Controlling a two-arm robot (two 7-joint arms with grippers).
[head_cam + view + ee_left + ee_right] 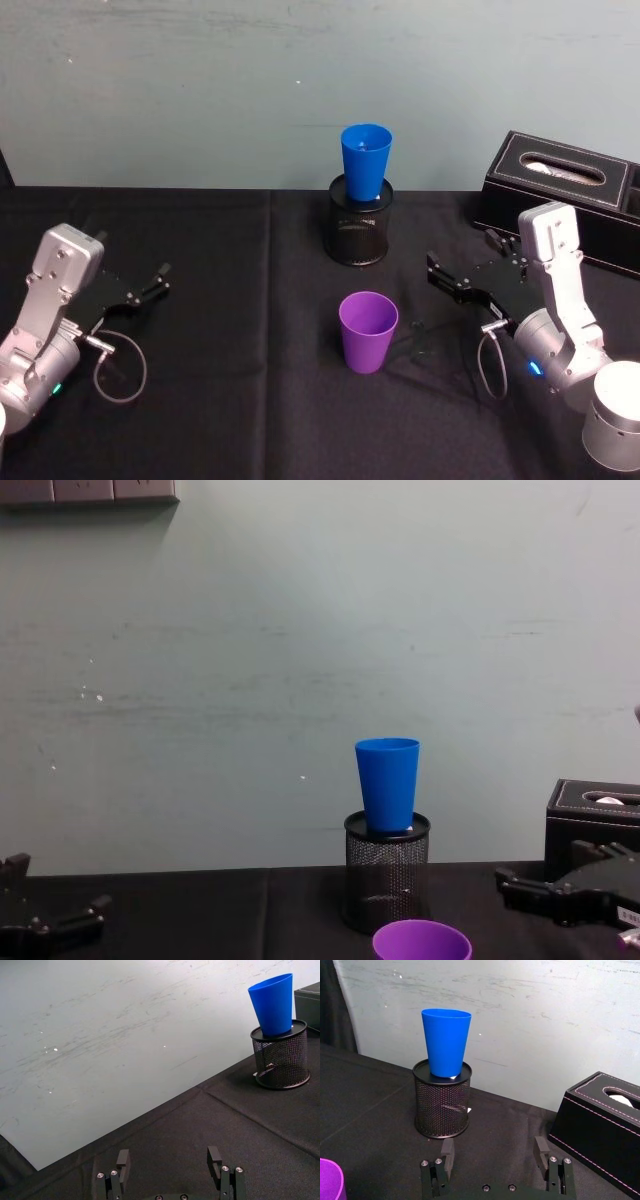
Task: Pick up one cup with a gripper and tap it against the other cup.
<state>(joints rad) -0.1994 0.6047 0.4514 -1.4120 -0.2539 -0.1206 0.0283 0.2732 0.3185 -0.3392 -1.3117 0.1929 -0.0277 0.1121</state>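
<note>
Reaching for the purple cup [367, 331], you'll find it upright just to the left of your right gripper [437, 268], whose fingers are spread and empty; the left gripper [158, 281] idles, open, farther away.

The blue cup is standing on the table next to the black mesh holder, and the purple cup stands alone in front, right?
Not quite. The blue cup is not on the table; it sits on the top of the black mesh holder, as the right wrist view shows clearly. The purple cup does stand alone in front on the table.
</note>
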